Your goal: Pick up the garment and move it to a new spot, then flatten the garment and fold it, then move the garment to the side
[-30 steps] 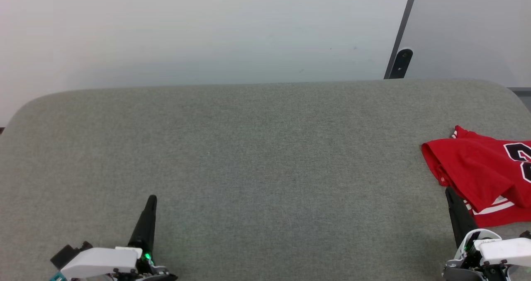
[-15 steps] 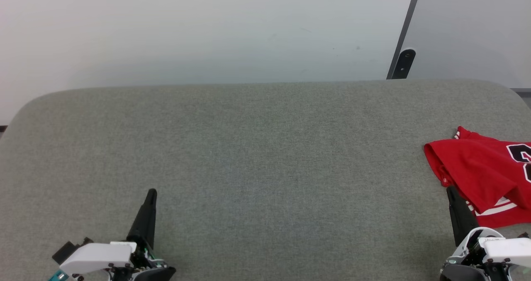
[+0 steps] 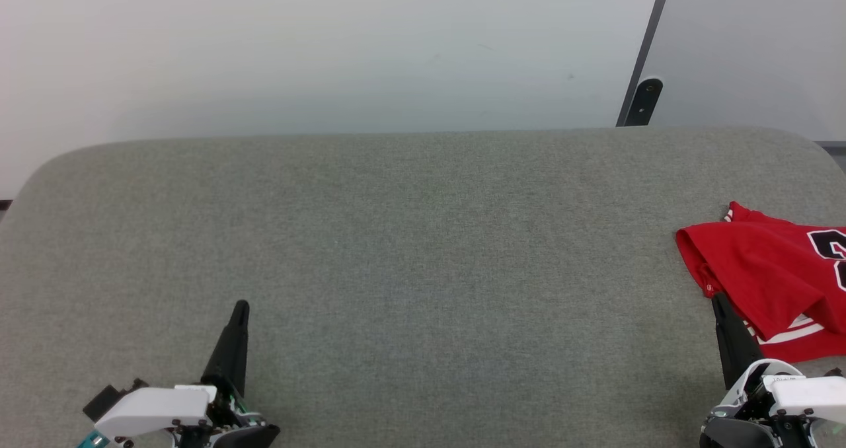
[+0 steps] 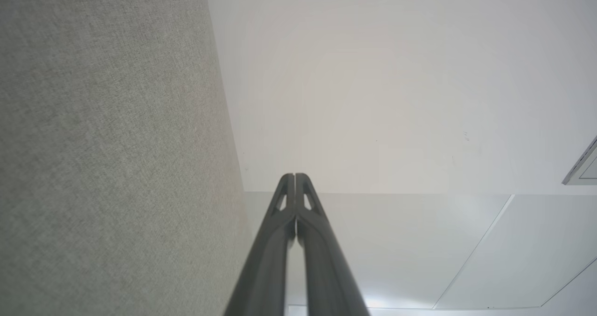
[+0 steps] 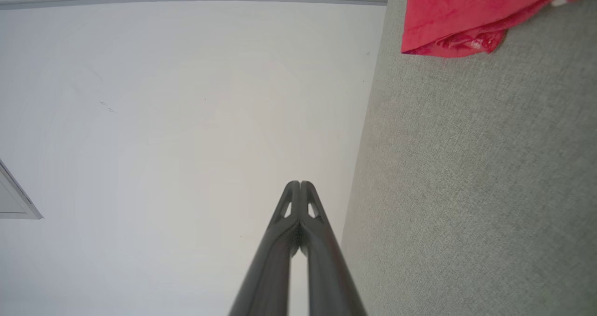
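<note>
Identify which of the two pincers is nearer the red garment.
The right pincer, whose tip is beside the garment; the left pincer sits far off across the grey surface.

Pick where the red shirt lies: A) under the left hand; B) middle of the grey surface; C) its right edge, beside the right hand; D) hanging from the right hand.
C: the shirt lies crumpled at the right edge of the grey surface, beside the shut right hand.

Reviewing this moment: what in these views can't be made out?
- Head view: the garment runs off the right edge, so its lettering is unreadable and its full lay unknown.
- Right wrist view: the garment is cut by the top edge, leaving a corner.
- Head view: whether the right hand touches the garment cannot be told.
</note>
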Robot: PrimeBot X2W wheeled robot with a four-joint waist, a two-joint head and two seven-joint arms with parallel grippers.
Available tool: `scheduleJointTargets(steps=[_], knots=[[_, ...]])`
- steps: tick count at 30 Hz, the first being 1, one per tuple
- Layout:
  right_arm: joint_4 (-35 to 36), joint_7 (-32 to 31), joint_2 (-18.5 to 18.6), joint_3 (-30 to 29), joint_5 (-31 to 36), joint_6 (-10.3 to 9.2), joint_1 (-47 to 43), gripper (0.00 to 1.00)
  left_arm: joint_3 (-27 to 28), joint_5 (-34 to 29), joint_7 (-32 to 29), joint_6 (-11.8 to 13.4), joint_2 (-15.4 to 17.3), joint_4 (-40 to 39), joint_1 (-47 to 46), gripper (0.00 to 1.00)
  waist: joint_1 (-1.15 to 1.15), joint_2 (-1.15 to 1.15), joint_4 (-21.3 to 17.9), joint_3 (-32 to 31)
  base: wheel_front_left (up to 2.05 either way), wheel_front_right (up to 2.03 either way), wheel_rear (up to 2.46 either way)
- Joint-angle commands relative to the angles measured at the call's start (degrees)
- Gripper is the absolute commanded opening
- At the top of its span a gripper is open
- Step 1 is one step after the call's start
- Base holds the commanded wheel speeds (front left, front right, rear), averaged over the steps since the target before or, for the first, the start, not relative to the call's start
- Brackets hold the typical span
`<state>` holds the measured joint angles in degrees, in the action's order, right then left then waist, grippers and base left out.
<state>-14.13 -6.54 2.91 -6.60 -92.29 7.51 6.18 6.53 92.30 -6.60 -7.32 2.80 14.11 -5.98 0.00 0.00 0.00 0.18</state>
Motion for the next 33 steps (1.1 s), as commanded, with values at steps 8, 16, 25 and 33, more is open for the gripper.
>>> scheduleJointTargets(steps=[8, 16, 25, 33], knots=[[-0.01, 0.1, -0.15, 0.01, -0.19, -0.04, 0.21, 0.0, 0.13, 0.13, -0.16, -0.35, 0.15, 0.06, -0.67, 0.0, 0.0, 0.0, 0.0, 0.0, 0.0, 0.0, 0.0], [-0.01, 0.11, -0.15, 0.02, -0.21, -0.04, 0.21, 0.0, 0.12, 0.14, -0.15, -0.35, 0.15, 0.05, -0.67, 0.0, 0.0, 0.0, 0.0, 0.0, 0.0, 0.0, 0.0], [-0.01, 0.11, -0.15, 0.03, -0.21, -0.04, 0.21, 0.0, 0.12, 0.15, -0.14, -0.35, 0.15, 0.05, -0.66, 0.0, 0.0, 0.0, 0.0, 0.0, 0.0, 0.0, 0.0], [-0.01, 0.12, -0.15, 0.03, -0.21, -0.04, 0.21, 0.0, 0.09, 0.16, -0.13, -0.35, 0.15, 0.03, -0.66, 0.0, 0.0, 0.0, 0.0, 0.0, 0.0, 0.0, 0.0]])
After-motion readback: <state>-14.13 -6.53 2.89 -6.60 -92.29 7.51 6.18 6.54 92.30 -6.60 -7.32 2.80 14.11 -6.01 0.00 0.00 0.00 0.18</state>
